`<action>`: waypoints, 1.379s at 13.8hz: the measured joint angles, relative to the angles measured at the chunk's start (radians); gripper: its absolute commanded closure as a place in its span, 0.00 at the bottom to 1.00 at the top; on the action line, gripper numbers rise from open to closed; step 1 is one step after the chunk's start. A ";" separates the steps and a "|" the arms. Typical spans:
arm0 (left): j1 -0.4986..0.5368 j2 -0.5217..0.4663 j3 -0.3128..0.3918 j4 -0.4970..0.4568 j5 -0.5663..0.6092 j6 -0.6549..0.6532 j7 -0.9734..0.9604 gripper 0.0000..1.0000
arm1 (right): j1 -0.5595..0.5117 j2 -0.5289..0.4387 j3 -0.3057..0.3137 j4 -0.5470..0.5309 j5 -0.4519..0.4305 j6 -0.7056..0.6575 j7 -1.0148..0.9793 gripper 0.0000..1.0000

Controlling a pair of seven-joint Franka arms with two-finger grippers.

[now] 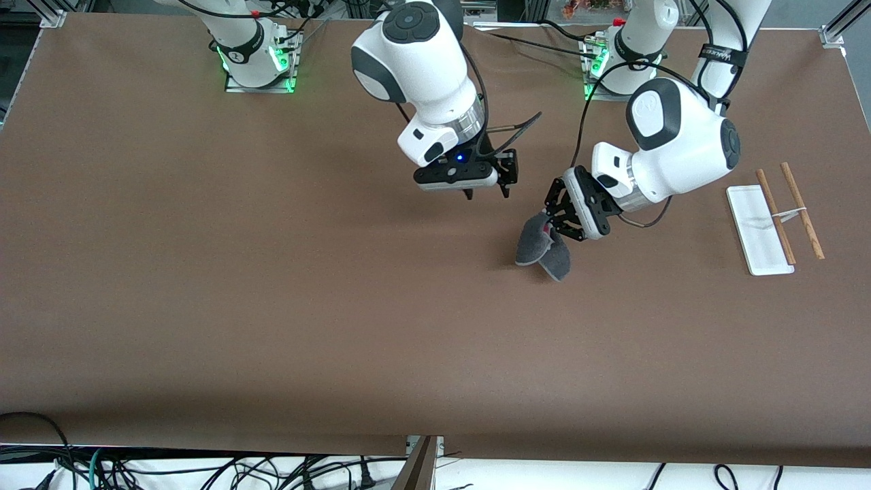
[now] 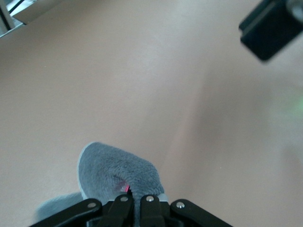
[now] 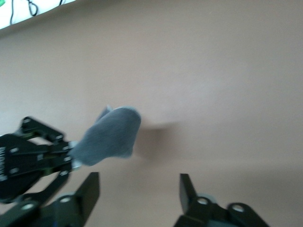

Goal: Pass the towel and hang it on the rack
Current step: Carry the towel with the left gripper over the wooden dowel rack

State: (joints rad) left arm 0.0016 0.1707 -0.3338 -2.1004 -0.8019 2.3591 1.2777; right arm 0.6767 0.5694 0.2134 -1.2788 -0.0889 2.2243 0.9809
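Left gripper (image 1: 552,216): pressed together on the towel (image 1: 542,248), held over mid-table.
Right gripper (image 1: 487,194): spread, empty, beside it.
Rack (image 1: 776,219): toward the left arm's end.
Risk: towel may be dropped if pinched only at its edge.

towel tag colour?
Red-pink, on the dark grey towel held in the left pincer; clearest in the left wrist view.
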 measured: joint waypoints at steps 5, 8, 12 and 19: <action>0.045 -0.004 0.109 0.000 0.003 -0.088 0.032 1.00 | -0.029 -0.033 -0.106 0.014 -0.025 -0.158 -0.161 0.00; 0.056 -0.005 0.230 0.002 0.028 -0.189 0.042 1.00 | -0.047 -0.046 -0.195 0.014 -0.025 -0.254 -0.420 0.00; 0.166 -0.006 0.302 0.062 0.112 -0.382 0.044 1.00 | -0.098 -0.083 -0.300 0.021 -0.025 -0.296 -0.633 0.00; 0.474 0.016 0.308 0.170 0.332 -0.616 0.104 1.00 | -0.347 -0.198 -0.399 0.024 -0.004 -0.479 -0.950 0.00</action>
State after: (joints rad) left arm 0.4751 0.1863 -0.0262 -1.9303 -0.4699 1.7434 1.3814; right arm 0.3302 0.3715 -0.1854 -1.2549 -0.0924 1.7455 0.0309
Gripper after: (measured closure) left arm 0.974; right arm 0.000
